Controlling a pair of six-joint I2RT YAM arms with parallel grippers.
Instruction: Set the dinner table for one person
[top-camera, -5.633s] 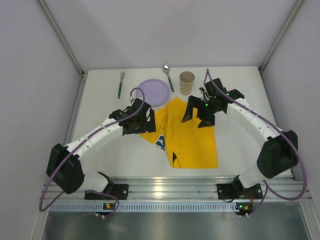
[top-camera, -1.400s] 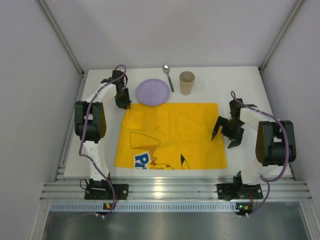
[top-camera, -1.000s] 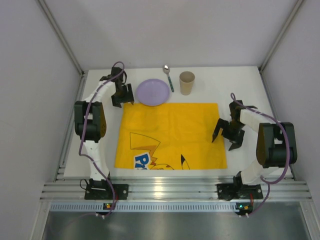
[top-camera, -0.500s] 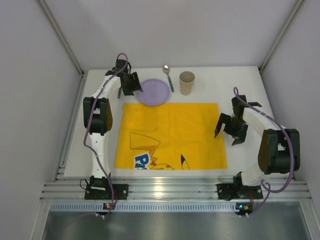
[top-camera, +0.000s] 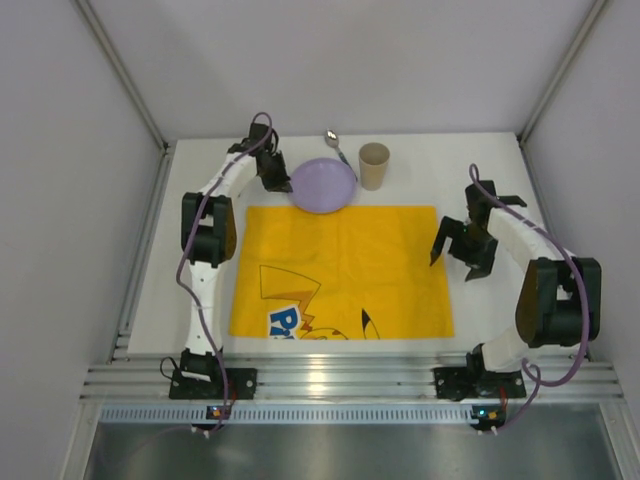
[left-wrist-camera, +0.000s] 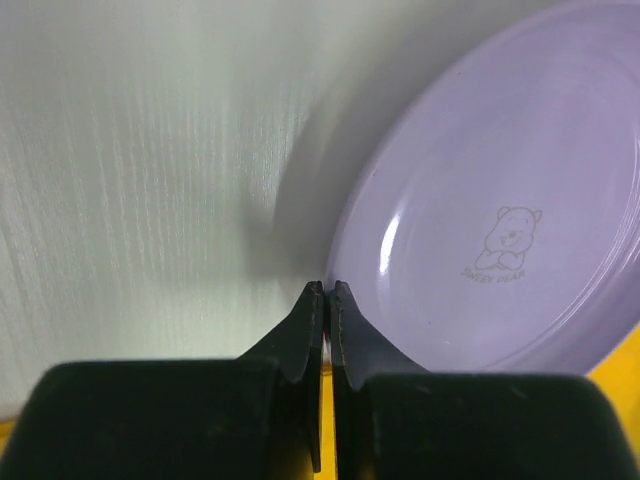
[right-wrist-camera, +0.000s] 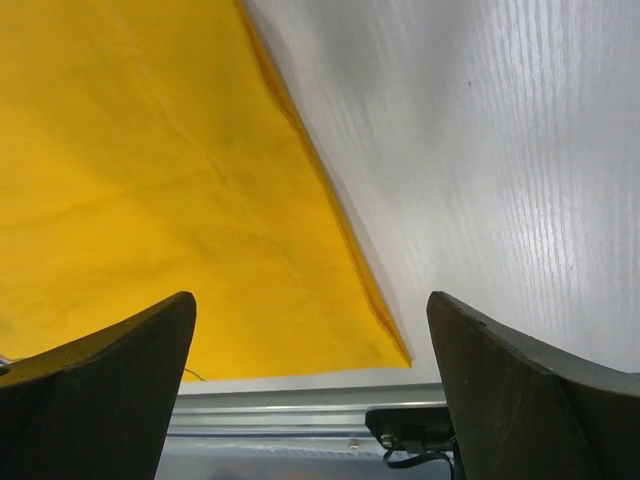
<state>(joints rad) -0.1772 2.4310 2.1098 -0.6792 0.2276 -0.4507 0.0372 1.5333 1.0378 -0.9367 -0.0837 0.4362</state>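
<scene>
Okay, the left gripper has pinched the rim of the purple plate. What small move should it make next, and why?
Probably slide or carry the purple plate toward the arms' side, onto the middle of the yellow placemat. The left gripper is shut on the plate's rim, the plate only overlaps the mat's far edge, and the mat lies flat with nothing on it.

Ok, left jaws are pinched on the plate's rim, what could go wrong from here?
The left jaws hold only the very edge of the plate, so it may slip or swing out. The plate lies close to the spoon and cup; a swing could knock them. Its near edge meets the yellow mat, and dragging might rumple it.
</scene>
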